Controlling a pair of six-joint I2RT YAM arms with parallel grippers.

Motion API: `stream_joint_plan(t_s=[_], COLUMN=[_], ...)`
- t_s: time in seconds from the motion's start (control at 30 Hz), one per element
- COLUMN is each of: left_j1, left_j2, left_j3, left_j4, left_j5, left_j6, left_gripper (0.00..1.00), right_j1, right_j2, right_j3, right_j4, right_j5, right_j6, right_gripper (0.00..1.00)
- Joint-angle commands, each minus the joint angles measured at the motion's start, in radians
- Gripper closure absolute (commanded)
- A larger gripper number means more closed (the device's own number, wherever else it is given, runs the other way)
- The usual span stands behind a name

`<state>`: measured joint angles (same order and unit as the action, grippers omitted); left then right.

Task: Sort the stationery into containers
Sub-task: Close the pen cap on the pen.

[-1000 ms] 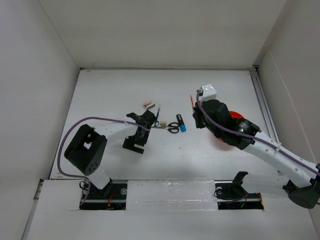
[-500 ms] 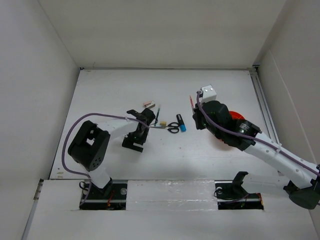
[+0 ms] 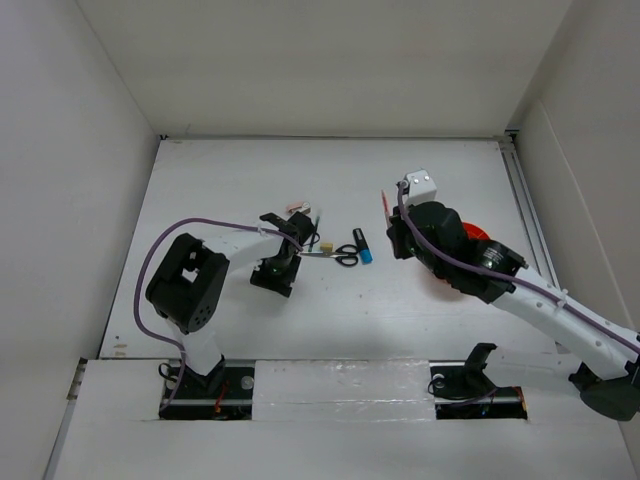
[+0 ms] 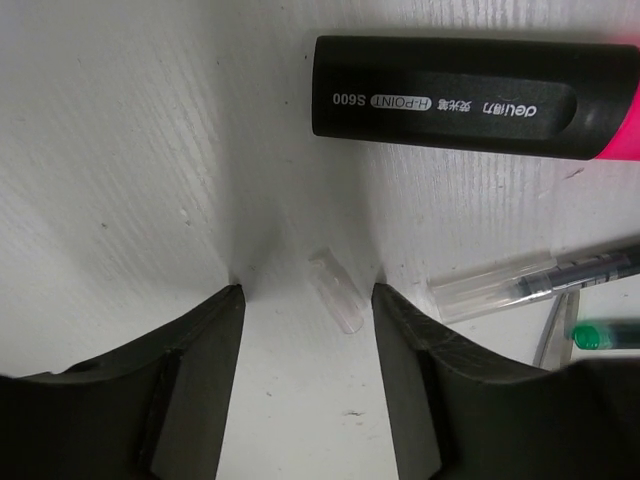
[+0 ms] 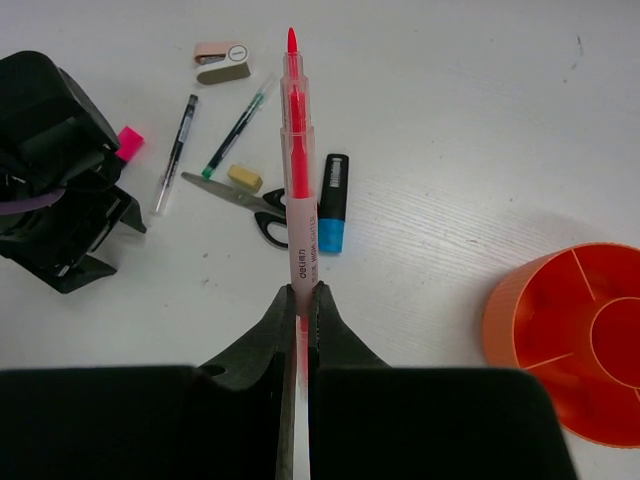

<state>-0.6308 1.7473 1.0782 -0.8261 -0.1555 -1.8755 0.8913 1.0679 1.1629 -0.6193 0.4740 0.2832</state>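
Left wrist view: left claw (image 4: 305, 295) now down at table, jaws apart but closer than a second ago. Tiny clear cap (image 4: 335, 290) lies between them; black marker with pink cap (image 4: 450, 95) just beyond. Grab looks near. Right claw (image 5: 298, 300) unchanged, clamped on red pen (image 5: 297, 170) near orange cup (image 5: 515, 345).

left fingers (image 4: 190, 385) narrowed, advanced to tiny clear cap

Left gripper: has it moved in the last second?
Yes. In the top view the left gripper has shifted slightly forward, away from its own base, judged against the scissors, which stayed put.
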Motion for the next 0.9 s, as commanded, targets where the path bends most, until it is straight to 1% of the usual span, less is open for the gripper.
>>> stream_joint_plan(t_s=[0.0, 0.1, 0.13, 0.2, 0.23, 0.3, 0.33, 0.37, 0.5, 0.63, 0.73, 0.77, 0.8, 0.87], left_j1=[0.003, 0.003, 0.012, 0.013, 0.013, 0.013, 0.013, 0.022, 0.022, 0.022, -0.006, -0.006, -0.006, -0.018], left_j2=[0.076, 0.086, 0.086, 0.095, 0.095, 0.095, 0.095, 0.086, 0.041, -0.025, -0.087, -0.103, -0.12, -0.173], left_j3=[-0.06, -0.069, -0.069, -0.069, -0.081, -0.092, -0.107, -0.116, -0.147, -0.149, -0.097, -0.078, -0.06, -0.002], left_j4=[0.06, 0.074, 0.074, 0.074, 0.085, 0.096, 0.105, 0.105, 0.128, 0.139, 0.128, 0.151, 0.169, 0.186], left_j5=[-0.013, -0.004, -0.004, -0.004, 0.005, 0.005, 0.005, 0.016, 0.007, -0.071, -0.133, -0.162, -0.173, -0.182], left_j6=[-0.039, -0.039, -0.039, -0.039, -0.039, -0.039, -0.039, -0.039, -0.039, 0.021, 0.139, 0.192, 0.328, 0.453], left_gripper=[0.53, 0.56, 0.59, 0.68, 0.77, 0.88, 0.92, 1.0, 1.0, 1.0, 1.0, 1.0, 1.0, 1.0], right_j1=[0.018, 0.018, 0.018, 0.018, 0.018, 0.018, 0.027, 0.028, 0.028, 0.028, 0.028, 0.028, 0.028, 0.028], right_j2=[-0.031, -0.031, -0.04, -0.04, -0.04, -0.049, -0.049, -0.049, -0.049, -0.049, -0.058, -0.059, -0.059, -0.069], right_j3=[0.003, 0.003, 0.003, 0.003, 0.003, 0.003, 0.003, -0.006, -0.006, -0.006, -0.016, -0.016, -0.026, -0.038], right_j4=[0.055, 0.055, 0.055, 0.055, 0.055, 0.055, 0.055, 0.055, 0.055, 0.055, 0.067, 0.076, 0.076, 0.116], right_j5=[0.006, 0.006, 0.006, 0.006, 0.006, 0.006, 0.006, 0.006, 0.015, 0.006, -0.003, -0.038, -0.058, -0.109], right_j6=[-0.01, -0.01, -0.01, -0.01, -0.01, -0.01, -0.01, -0.01, -0.01, -0.01, -0.01, -0.01, -0.01, -0.01], right_gripper=[1.0, 1.0, 1.0, 1.0, 1.0, 1.0, 1.0, 1.0, 1.0, 1.0, 1.0, 1.0, 1.0, 1.0])
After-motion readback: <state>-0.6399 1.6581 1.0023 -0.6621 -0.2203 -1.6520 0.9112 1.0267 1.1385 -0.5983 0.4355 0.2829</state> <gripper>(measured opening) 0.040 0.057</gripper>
